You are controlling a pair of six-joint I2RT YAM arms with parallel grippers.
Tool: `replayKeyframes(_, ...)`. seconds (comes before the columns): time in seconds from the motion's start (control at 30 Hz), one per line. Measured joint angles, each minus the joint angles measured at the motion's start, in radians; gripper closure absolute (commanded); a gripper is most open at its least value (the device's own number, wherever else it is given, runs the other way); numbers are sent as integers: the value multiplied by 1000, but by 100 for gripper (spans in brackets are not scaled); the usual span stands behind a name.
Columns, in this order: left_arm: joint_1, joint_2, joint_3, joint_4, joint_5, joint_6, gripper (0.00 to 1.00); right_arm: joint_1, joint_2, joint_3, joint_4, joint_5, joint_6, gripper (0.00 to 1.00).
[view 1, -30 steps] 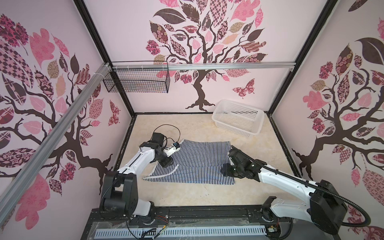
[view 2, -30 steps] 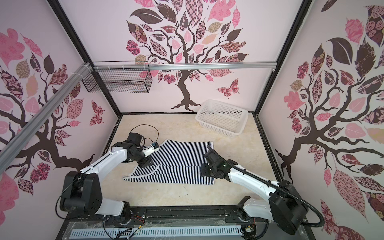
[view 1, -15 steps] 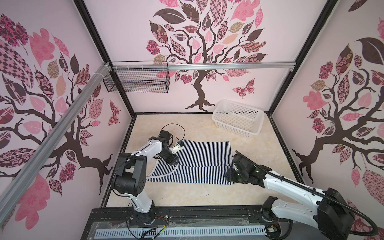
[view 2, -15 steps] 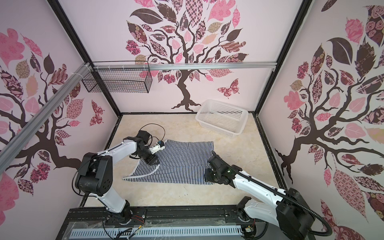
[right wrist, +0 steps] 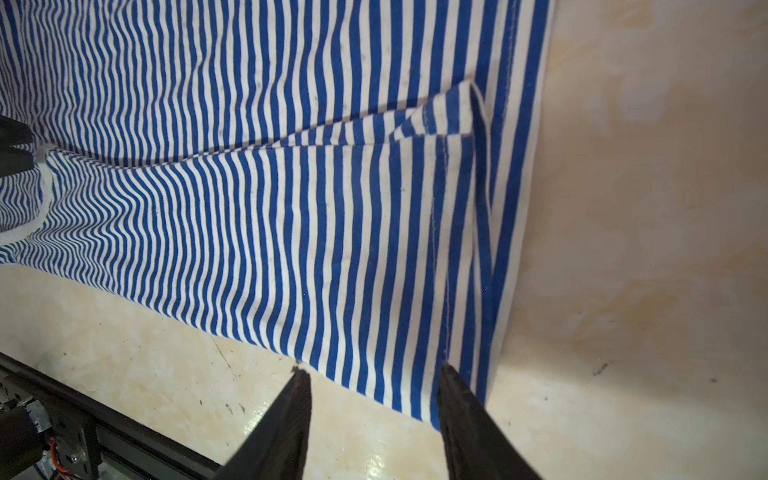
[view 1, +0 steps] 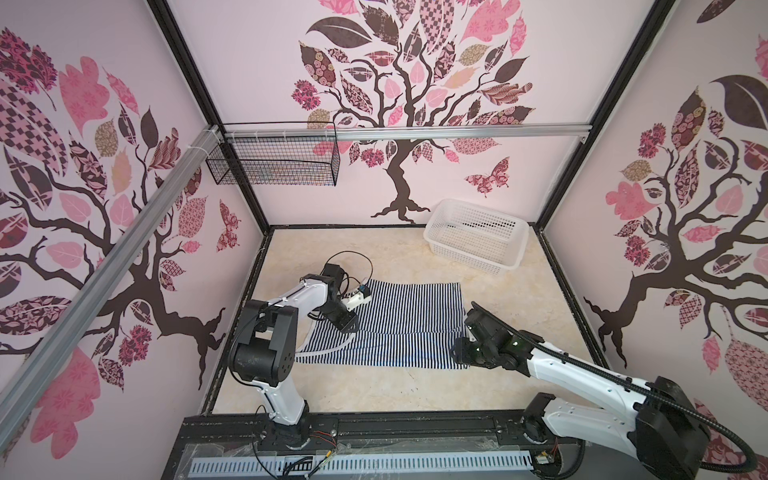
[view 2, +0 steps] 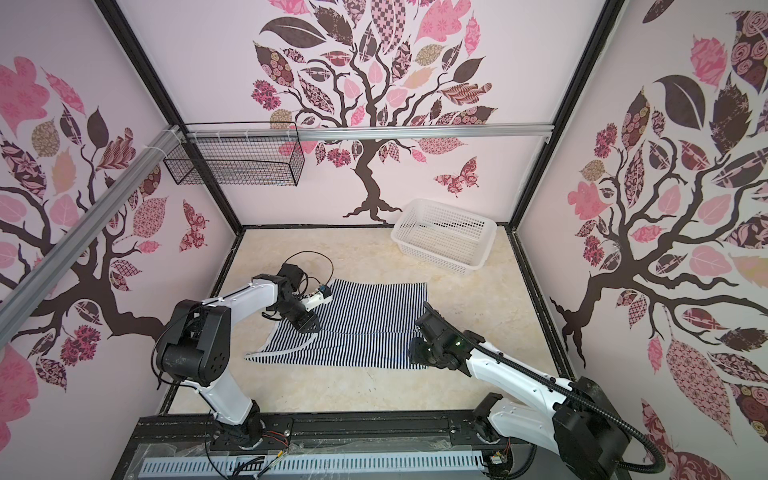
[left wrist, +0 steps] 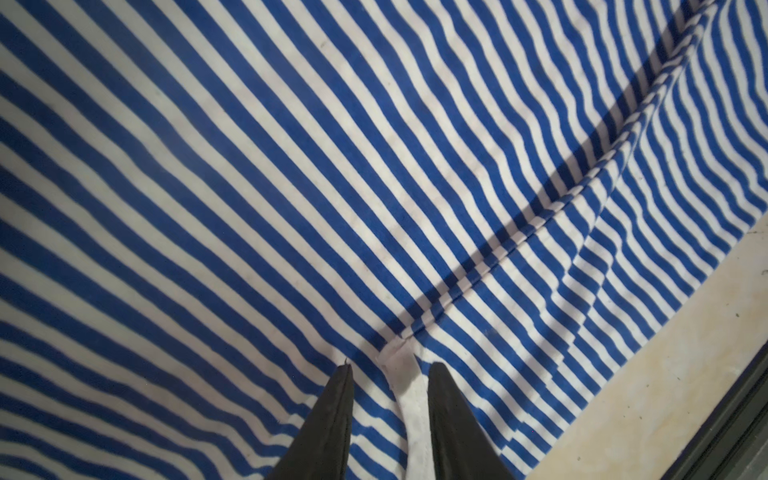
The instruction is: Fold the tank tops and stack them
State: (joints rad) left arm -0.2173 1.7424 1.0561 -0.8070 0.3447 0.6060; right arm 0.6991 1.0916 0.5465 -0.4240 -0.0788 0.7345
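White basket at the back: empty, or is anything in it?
Empty. In both top views the white basket shows only its own perforated floor and walls, with nothing lying inside.

Pale pink walls [view 1: 249, 62] on three sides, brown-and-pink tree decals [view 1: 399, 183], butterfly motifs; black corner posts [view 1: 195, 83]; aluminium rail [view 1: 457, 132] across back wall, black wire basket [view 1: 274, 166] hung from it; second rail [view 1: 104, 266] along left wall; beige marbled floor [view 1: 374, 257]; white perforated basket [view 1: 473, 254] at far right corner; even diffuse light
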Motion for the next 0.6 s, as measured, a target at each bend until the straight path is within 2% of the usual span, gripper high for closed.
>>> replayKeyframes(0.2, -2, 3, -11, -5, 1, 2, 75, 0, 0, -1, 0, 0, 0, 50)
replayKeyframes(0.43, -2, 3, -11, -10, 17, 0, 98, 0, 0, -4, 0, 0, 0, 52)
replayKeyframes(0.6, -2, 3, -11, -14, 24, 5, 100, 0, 0, -5, 0, 0, 0, 52)
